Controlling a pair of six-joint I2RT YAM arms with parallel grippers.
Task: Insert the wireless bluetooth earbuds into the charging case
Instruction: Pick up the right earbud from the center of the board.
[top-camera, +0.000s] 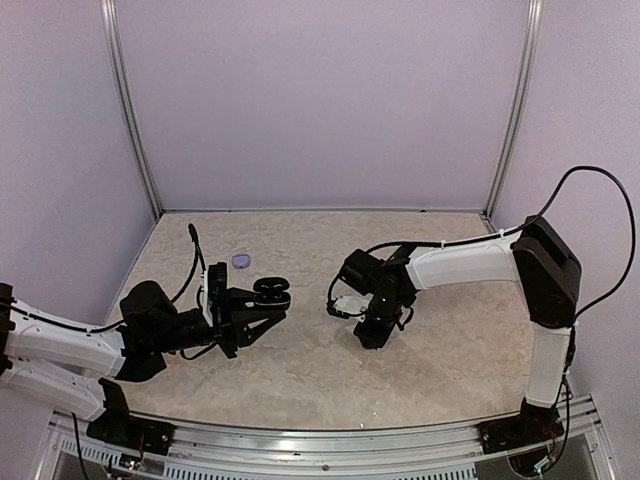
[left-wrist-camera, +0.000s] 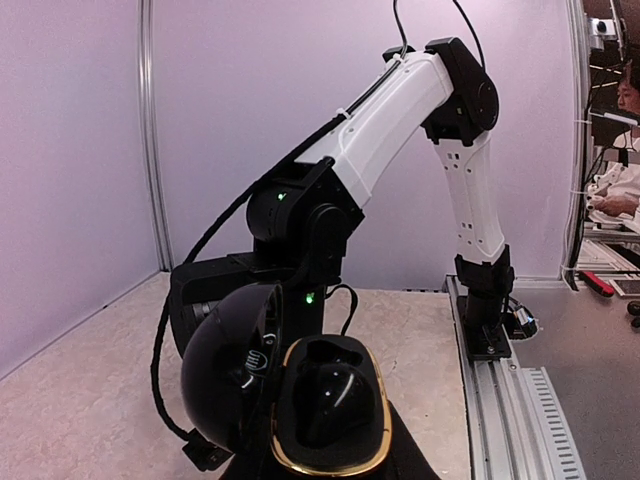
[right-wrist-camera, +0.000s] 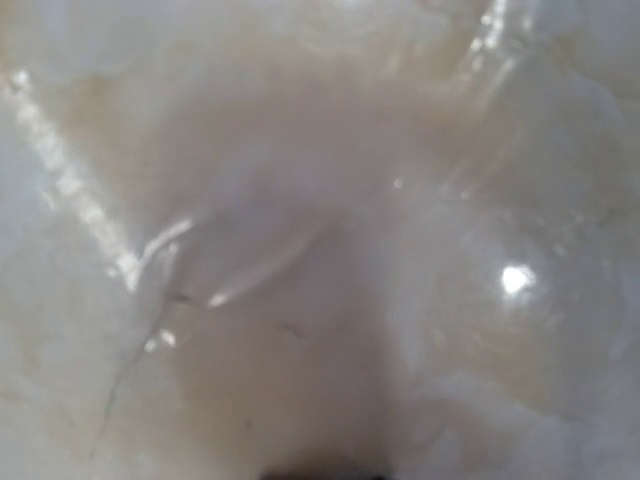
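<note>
The left gripper (top-camera: 272, 305) is clamped on the case (left-wrist-camera: 330, 400), a black, gold-rimmed pebble held above the table (top-camera: 450, 380). Its lid (left-wrist-camera: 225, 380) is swung open to the left in the left wrist view. The well inside shows one dark, glossy, rounded shape, and I cannot tell whether that is a bud or the bare well. The right gripper (top-camera: 374, 335) points down with its tip at the table, well apart from the case and to its right. Whether its fingers are open or closed cannot be told. The top view hides them under the wrist, and the right wrist view gives only a close blur of pale marbled surface with a dark sliver at its bottom edge. The earbuds are too small to pick out with any certainty. A small pale lilac thing (top-camera: 241, 261) lies on the table just behind the left gripper, near the case but apart from it; bud or second case, I cannot tell. Farther out, the white and black right arm (left-wrist-camera: 380, 130) arches up from its base on the rail (left-wrist-camera: 500, 400). A person (left-wrist-camera: 620, 190) sits at the right edge of the left wrist view, beyond the rail.
</note>
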